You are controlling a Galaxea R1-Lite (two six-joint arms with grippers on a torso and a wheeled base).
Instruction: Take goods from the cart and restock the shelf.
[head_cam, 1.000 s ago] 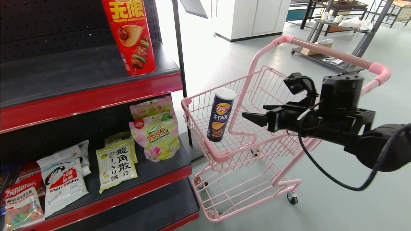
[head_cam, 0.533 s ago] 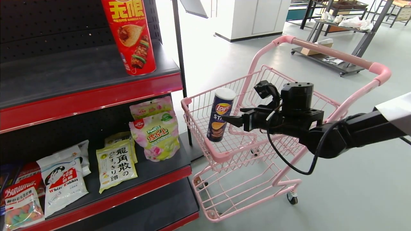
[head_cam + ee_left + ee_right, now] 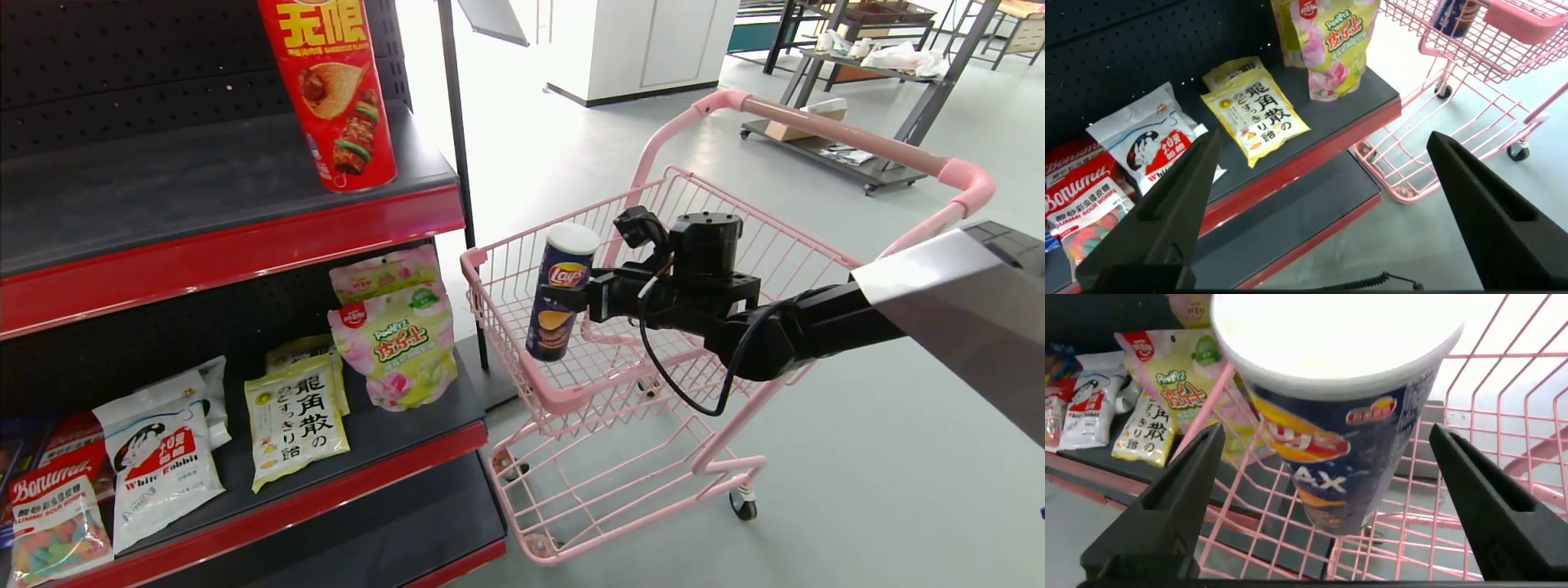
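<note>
In the head view, a pink cart [image 3: 849,137] stands just beside the right end of a dark shelf [image 3: 245,245] with red edges; a blue can of chips [image 3: 552,328] stands upright in the upper basket of the cart, in the corner nearest to the shelf; the right gripper [image 3: 570,296] is inside the basket at the middle height of the can, one finger in front of its label. On the upper board of the shelf a tall red can [image 3: 336,90] stands upright; on the board below it a pink and green bag [image 3: 400,343] leans, and a yellow bag [image 3: 295,420] and a white bag [image 3: 159,461] lie beside it.

In the left wrist view, the left gripper [image 3: 1323,137] hangs above the lower boards of the shelf, well apart from the cart; its jaws are spread wide and hold nothing; under it lie the yellow bag and the white bag.

In the right wrist view, the blue can is between the two fingers [image 3: 1167,506] of the right gripper, its white lid near the camera; the jaws are spread, and a gap shows on each side of the can, so the can is not clamped.
</note>
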